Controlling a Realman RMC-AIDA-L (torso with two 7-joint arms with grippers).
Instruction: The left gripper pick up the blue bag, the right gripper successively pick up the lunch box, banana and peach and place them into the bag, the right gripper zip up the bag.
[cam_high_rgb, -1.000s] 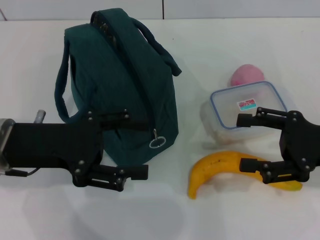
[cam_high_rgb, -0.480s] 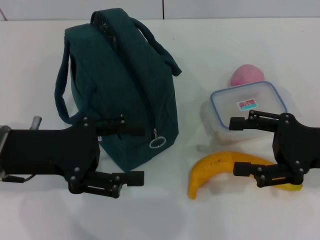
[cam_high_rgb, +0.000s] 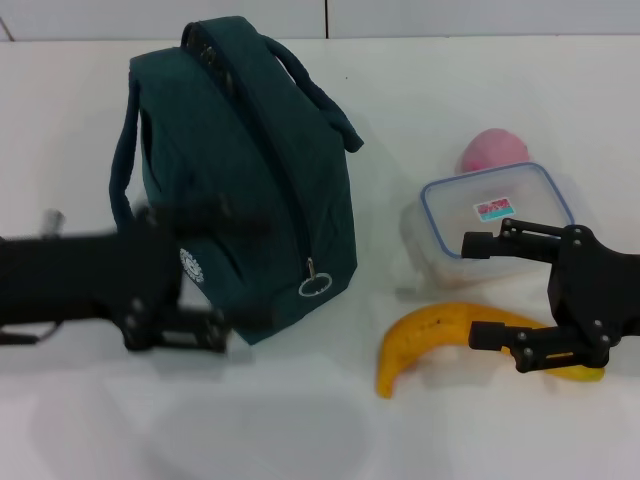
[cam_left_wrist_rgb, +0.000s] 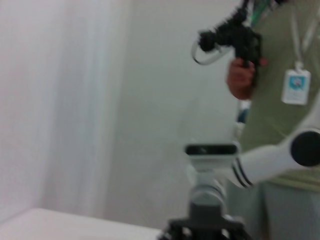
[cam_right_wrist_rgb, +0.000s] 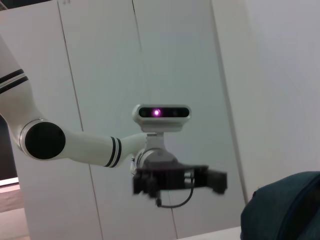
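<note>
On the white table (cam_high_rgb: 420, 100), taking the table centre as the dial, the blue bag (cam_high_rgb: 245, 190) lies on its side at about 10 o'clock, its carry handles (cam_high_rgb: 320, 95) toward 12 and its zipper ring pull (cam_high_rgb: 313, 284) at the near corner. Zipper appears shut along the visible ridge; judged, not certain.

Left gripper (cam_high_rgb: 215, 275) sits at roughly 8 o'clock, level with the bag's near lower corner, fingers spread wide: one finger lies across the bag face, the other just off its near edge. Motion-blurred; contact with the fabric cannot be confirmed. It holds nothing.

Right gripper (cam_high_rgb: 478, 290) at about 4 o'clock, fingers apart, empty, hovering with the upper finger over the lunch box (cam_high_rgb: 495, 215) lid and the lower finger over the banana (cam_high_rgb: 440, 335). The peach (cam_high_rgb: 492, 150) lies just behind the lunch box, touching or nearly so.

Right wrist view shows the left gripper (cam_right_wrist_rgb: 177, 181) far off and an edge of the bag (cam_right_wrist_rgb: 285, 207).

Step in hand, by judgement: first step, left arm positioning to take the bag; nothing is packed yet.

Next move calls for a firm hold on a handle or top edge, lifting so that the opening faces up. The zipper likely needs opening before the lunch box can go in.
</note>
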